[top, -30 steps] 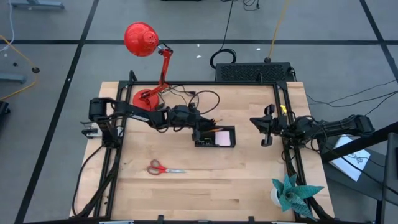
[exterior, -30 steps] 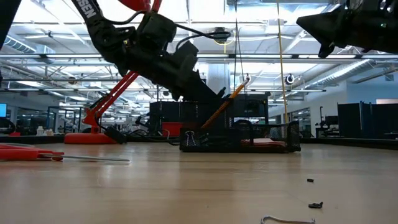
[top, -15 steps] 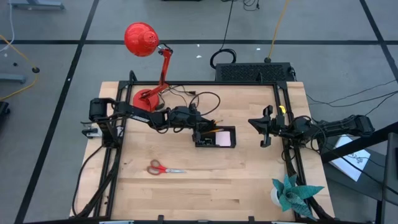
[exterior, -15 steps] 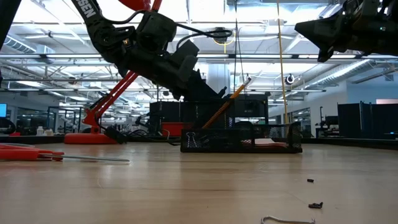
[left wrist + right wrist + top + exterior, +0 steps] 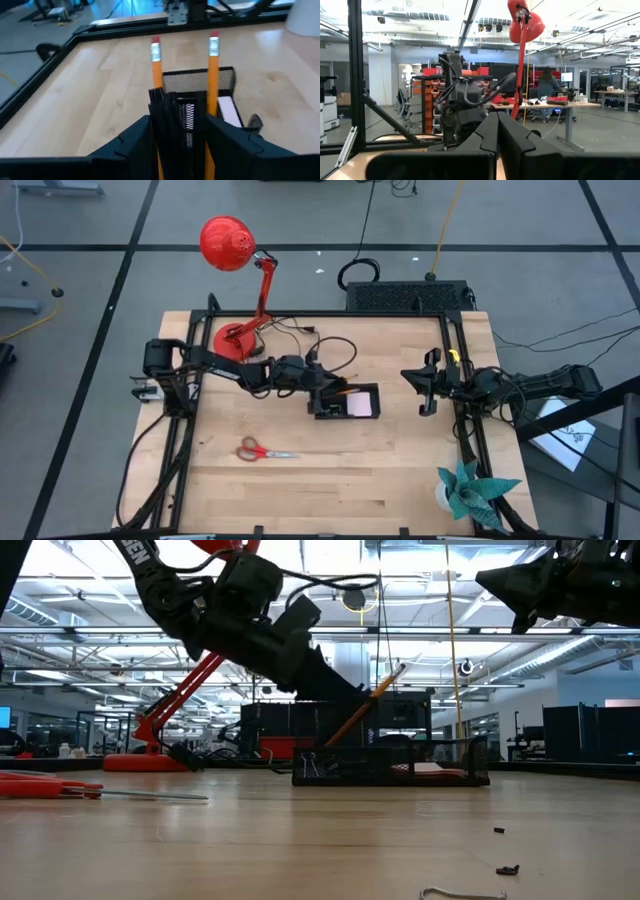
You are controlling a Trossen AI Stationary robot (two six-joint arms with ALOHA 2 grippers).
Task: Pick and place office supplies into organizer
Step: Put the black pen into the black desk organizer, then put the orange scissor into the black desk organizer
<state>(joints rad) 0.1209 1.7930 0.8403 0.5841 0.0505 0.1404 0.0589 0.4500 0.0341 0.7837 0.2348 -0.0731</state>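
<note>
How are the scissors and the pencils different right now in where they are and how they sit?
The red-handled scissors lie flat on the bare table, apart from the organizer; the orange pencils stand tilted in the organizer. Nothing is near the scissors, while the left gripper is open at the pencils, its fingers either side of them. Both are office supplies on the same table.

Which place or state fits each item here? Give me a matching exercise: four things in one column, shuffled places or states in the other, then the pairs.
Things:
1. scissors
2. left gripper
3. right gripper
4. pencils

Places or states:
A. shut, raised above the table's right side
B. standing in the organizer, leaning
C. open, at the organizer's left end
D. flat on the bare table, nearer the front

Pairs: 1-D, 2-C, 3-A, 4-B
</note>
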